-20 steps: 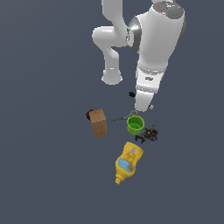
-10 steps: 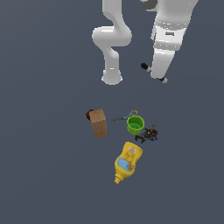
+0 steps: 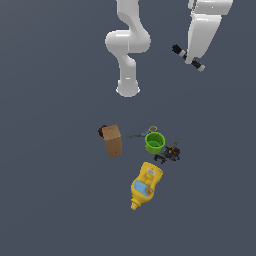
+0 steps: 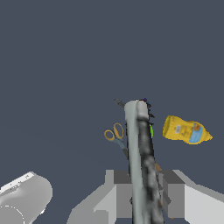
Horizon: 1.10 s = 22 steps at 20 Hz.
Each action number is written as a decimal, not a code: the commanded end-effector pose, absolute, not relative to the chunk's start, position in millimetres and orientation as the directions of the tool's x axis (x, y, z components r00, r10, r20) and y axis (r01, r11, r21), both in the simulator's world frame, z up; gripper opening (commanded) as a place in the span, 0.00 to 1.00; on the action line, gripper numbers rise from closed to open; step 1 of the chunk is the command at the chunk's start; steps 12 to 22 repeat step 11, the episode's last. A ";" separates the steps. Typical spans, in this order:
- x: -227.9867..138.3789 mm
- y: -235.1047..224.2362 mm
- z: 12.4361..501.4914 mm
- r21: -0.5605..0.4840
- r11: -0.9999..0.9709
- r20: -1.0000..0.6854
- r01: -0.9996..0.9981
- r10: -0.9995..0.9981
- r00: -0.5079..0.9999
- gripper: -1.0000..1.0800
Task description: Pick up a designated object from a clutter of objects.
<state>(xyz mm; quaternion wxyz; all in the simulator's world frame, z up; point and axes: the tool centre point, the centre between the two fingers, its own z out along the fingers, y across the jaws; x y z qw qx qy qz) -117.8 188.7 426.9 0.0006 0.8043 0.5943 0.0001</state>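
Since the frame half a second back, the gripper [image 3: 188, 57] has been carried higher and further toward the exterior view's right, and the marker-like stick [image 3: 188, 58] has been taken up with it, while the clutter below has been left as it lay. From the exterior view, the stick is seen well above the dark floor [image 3: 50, 190], crosswise at the end of the white arm [image 3: 205, 30], with one black end pointing toward the arm's base [image 3: 128, 89] and a pale end on the other side. Lower down, the brown cardboard box [image 3: 113, 140] is found at the exterior view's left of the group, with a small dark red thing [image 3: 102, 131] touching its far corner. The green cup [image 3: 154, 142] stands upright near the middle, scissors with orange handles [image 3: 145, 133] lie just behind it, and dark multicoloured bits [image 3: 168, 153] lie just beside it at the exterior view's right. The yellow squeeze bottle [image 3: 144, 184] with its blue label is laid flat nearest the camera, apart from the rest. From the wrist view, the stick [image 4: 141, 162] is seen clamped between the grey fingers [image 4: 174, 192], its grey-white and black length running away from the camera. Beyond it, the scissors [image 4: 114, 135] and the yellow bottle [image 4: 186, 130] are seen on the floor, and a sliver of the green cup [image 4: 151, 130] is shown beside the stick.
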 end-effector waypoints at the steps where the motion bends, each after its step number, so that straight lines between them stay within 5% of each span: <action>1: -123.1 192.9 437.5 0.000 -0.294 -0.001 0.956 0.956 0.294 0.00; 22: -126.2 197.2 447.8 0.000 -0.296 0.000 0.955 0.955 0.296 0.00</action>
